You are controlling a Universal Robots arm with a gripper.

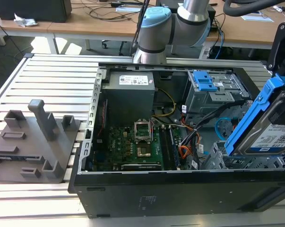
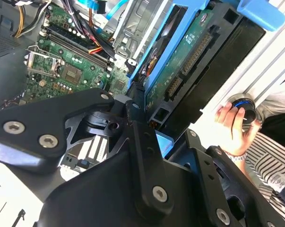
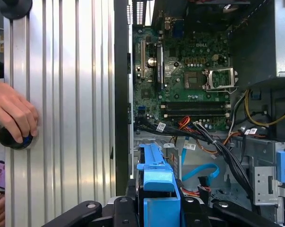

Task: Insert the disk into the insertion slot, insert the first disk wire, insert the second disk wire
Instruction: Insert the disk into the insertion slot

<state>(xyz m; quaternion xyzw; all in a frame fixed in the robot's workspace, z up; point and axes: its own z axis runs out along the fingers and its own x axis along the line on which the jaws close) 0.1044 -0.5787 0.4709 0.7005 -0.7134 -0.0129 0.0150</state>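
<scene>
The gripper [image 3: 159, 208] is pinched on the blue carrier of the disk [image 1: 270, 127], which hangs tilted just above the insertion slot [image 1: 217, 158], not yet in it. I'd judge the first step is in hand, and it calls for squaring the disk to the slot's mouth.

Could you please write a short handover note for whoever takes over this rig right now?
Pincer: shut on the disk, held tilted above the case at the exterior view's right.
Insertion slot: just below the disk, disk not yet in it.
Done: disk lifted.
Left: insertion and both wires; a blue cable lies loose inside the case.
A person's hand rests on a black knob beside the case.
</scene>
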